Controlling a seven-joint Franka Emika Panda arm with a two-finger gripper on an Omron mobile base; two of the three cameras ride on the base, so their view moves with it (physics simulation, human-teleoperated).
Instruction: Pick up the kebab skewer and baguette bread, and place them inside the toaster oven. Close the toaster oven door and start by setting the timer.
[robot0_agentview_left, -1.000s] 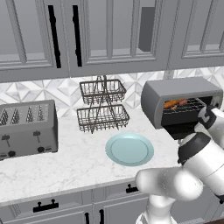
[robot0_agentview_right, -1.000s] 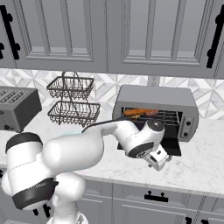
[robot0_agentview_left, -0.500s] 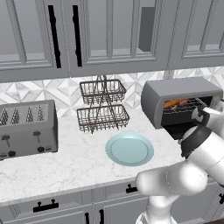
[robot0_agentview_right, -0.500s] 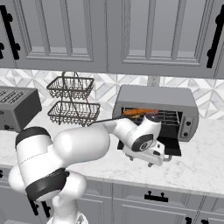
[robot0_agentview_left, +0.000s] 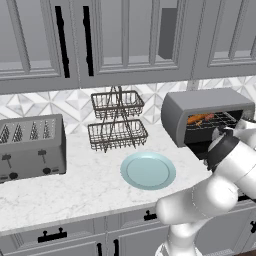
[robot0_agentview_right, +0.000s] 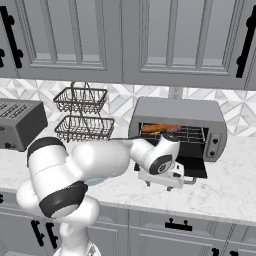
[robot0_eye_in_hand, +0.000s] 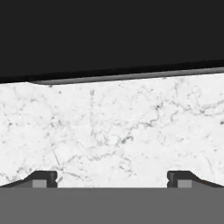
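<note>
Just under my tool (robot0_eye_in_hand: 112, 178), jaws spread wide and empty, I see bare marble tabletop (robot0_eye_in_hand: 113, 131); beyond it the toaster oven's dropped door (robot0_agentview_right: 192, 166) lies crosswise, and the kebab skewer (robot0_agentview_right: 161, 128) rests on the rack inside.

Grey panelled wall cabinets (robot0_agentview_left: 115, 40) with long black handles (robot0_agentview_left: 62, 41) fill the top of both base views, above a backsplash of pale grey and white diamond-pattern tiles (robot0_agentview_left: 30, 106). Below runs a white marble countertop with fine grey veining (robot0_agentview_left: 60, 192), also seen close up in the hand view. Along the bottom edge sit grey drawer fronts with short black pulls (robot0_agentview_right: 178, 226).
</note>
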